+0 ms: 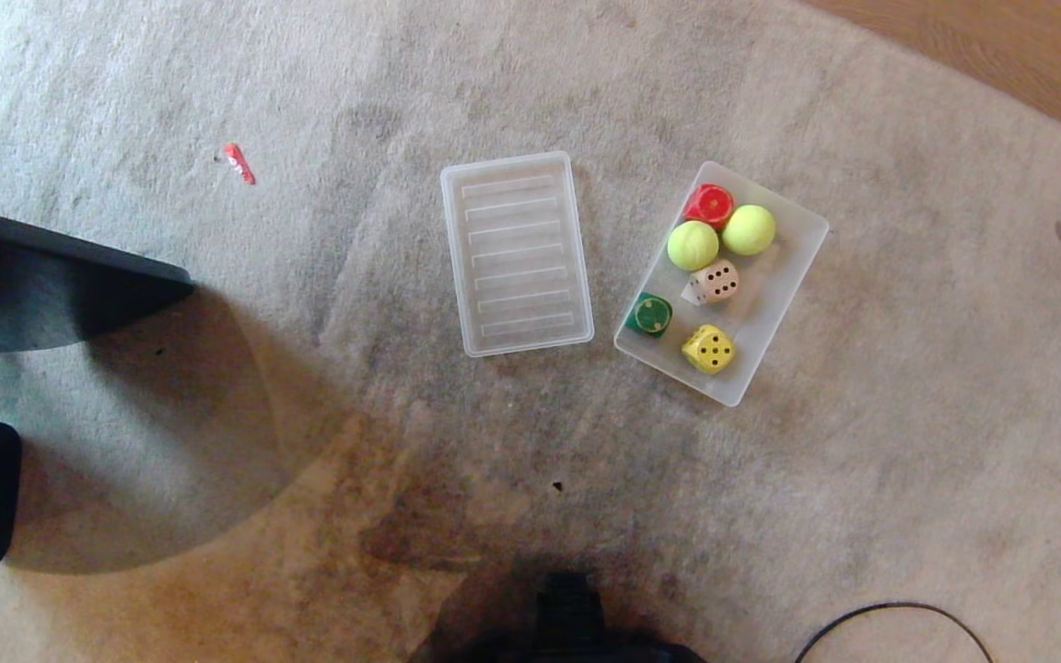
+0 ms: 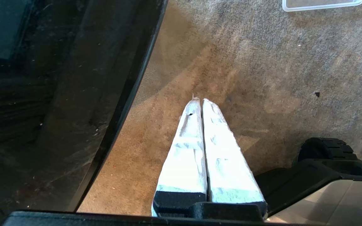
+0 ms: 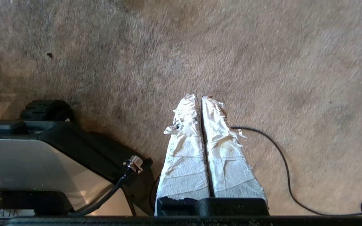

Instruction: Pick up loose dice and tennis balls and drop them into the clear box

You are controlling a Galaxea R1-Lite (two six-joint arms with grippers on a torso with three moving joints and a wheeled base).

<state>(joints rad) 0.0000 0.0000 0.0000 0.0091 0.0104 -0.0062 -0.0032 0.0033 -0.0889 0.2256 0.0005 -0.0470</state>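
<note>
Both yellow-green tennis balls (image 1: pixel 693 245), the beige wooden die (image 1: pixel 716 282) and the yellow die (image 1: pixel 708 349) are seen inside the translucent plastic clear box (image 1: pixel 793 285), right of centre. Nothing loose is left. Left gripper (image 2: pixel 200 101) and right gripper (image 3: pixel 199 98) are clenched, empty.

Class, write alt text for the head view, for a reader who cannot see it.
A shallow clear plastic box on grey carpet holds two yellow-green tennis balls, plus red, beige, green and yellow dice. Its ribbed translucent lid lies beside it.
</note>
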